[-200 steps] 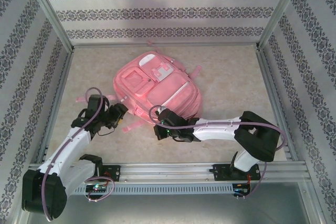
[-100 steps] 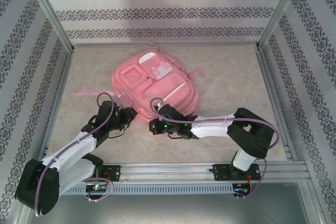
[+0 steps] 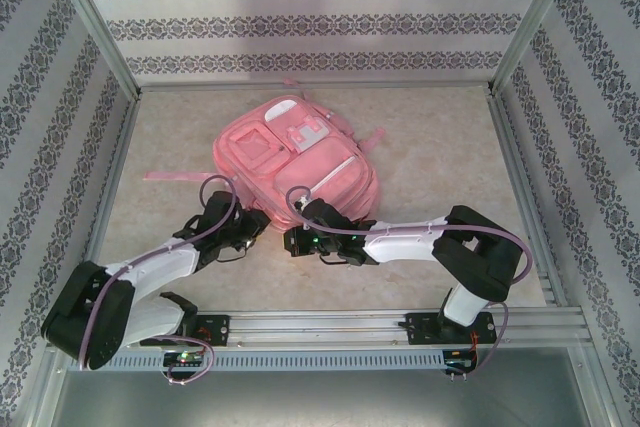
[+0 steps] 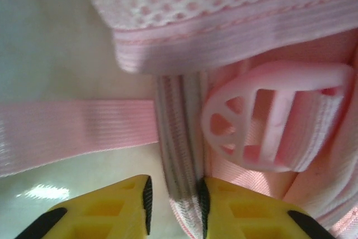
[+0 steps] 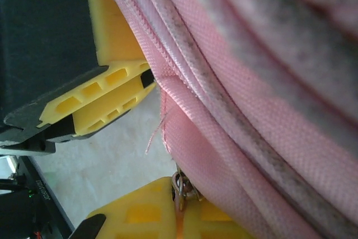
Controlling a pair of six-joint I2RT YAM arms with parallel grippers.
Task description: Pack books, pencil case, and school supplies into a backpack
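Your left gripper [image 3: 250, 230] has swung in beside the right gripper [image 3: 294, 242] at the near edge of the pink backpack [image 3: 300, 162], mid-table.
Its jaws are still closing around a striped strap [image 4: 178, 138], not pinching it yet. The right jaws are shut, seemingly on the zipper pull [image 5: 179, 184]. It looks like bracing to unzip, but you cannot tell how far the zip is open.

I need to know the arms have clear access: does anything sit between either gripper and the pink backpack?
Nothing visible does. The left gripper is still closing around a strap of the backpack at its near edge; the right gripper is shut on a zipper pull there too.
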